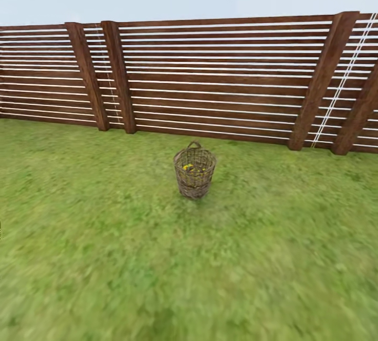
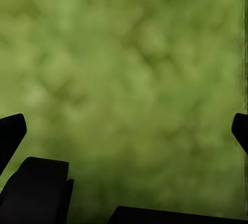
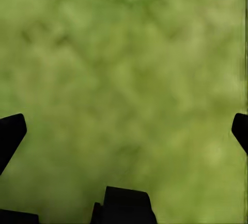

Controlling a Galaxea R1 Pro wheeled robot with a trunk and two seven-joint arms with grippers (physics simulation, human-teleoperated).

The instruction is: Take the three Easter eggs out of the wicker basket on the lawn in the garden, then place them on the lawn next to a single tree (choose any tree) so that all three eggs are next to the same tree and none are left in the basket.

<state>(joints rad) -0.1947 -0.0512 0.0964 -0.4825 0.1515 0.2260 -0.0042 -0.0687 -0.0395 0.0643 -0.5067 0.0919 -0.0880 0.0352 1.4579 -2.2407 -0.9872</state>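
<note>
The wicker basket (image 1: pixel 195 171) stands upright on the lawn (image 1: pixel 105 225) in the middle of the head view, a short way in front of the fence. Through its open top and weave I see yellow Easter eggs (image 1: pixel 189 168); their number cannot be told. My left gripper (image 2: pixel 126 125) hangs open over bare grass, its dark fingertips (image 2: pixel 11 133) spread to the frame's sides. My right gripper (image 3: pixel 126 125) is likewise open above grass, with nothing between its fingers (image 3: pixel 11 131). No tree is in view.
A tall brown slatted wooden fence (image 1: pixel 210 78) with slanted posts runs across the back, behind the basket. Grass stretches all around the basket and toward me.
</note>
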